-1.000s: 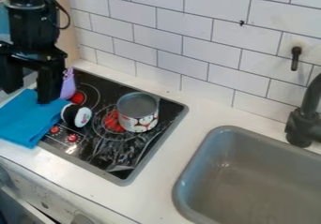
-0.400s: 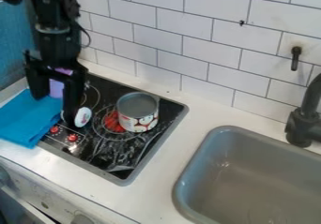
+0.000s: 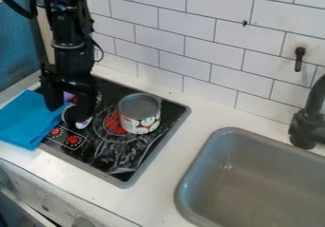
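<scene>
My gripper (image 3: 68,113) hangs low over the left side of the black stove (image 3: 111,157), its two fingers spread apart. Its right finger covers much of a small black and white round object (image 3: 82,123). Whether they touch, I cannot tell. Behind the fingers a bit of a purple object (image 3: 68,96) shows. A folded blue cloth (image 3: 26,121) lies at the left, over the stove's edge and the counter, close to the left finger. To the right, a grey pot (image 3: 139,114) with a patterned side stands on the stove.
A grey sink (image 3: 254,183) is set into the white counter (image 3: 181,145) at the right, with a black faucet (image 3: 308,124) behind it. White wall tiles (image 3: 190,36) rise along the back of the counter.
The gripper has moved right and lower, from above the cloth to over the small black and white object. The pot and cloth have stayed put.
</scene>
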